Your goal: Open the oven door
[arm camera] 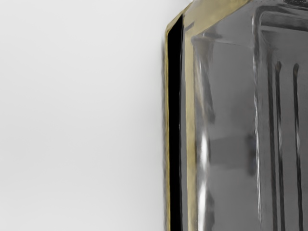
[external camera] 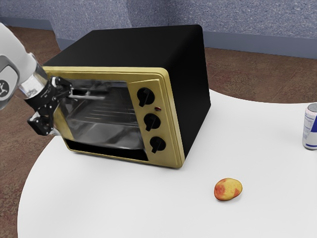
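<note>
Door pull: square up first
Gripper [external camera: 59, 112] spread, nothing held, nr handle [external camera: 90, 93]; glass door [external camera: 104, 119] on oven [external camera: 143, 49] front; prob. best: centre on bar, clamp, ease out & down w/ hinge arc.

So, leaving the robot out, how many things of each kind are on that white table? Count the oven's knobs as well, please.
Oven: 1
Black knobs: 3
Drink can: 1
Yellow and red fruit, by its look: 1
Total: 6
</note>
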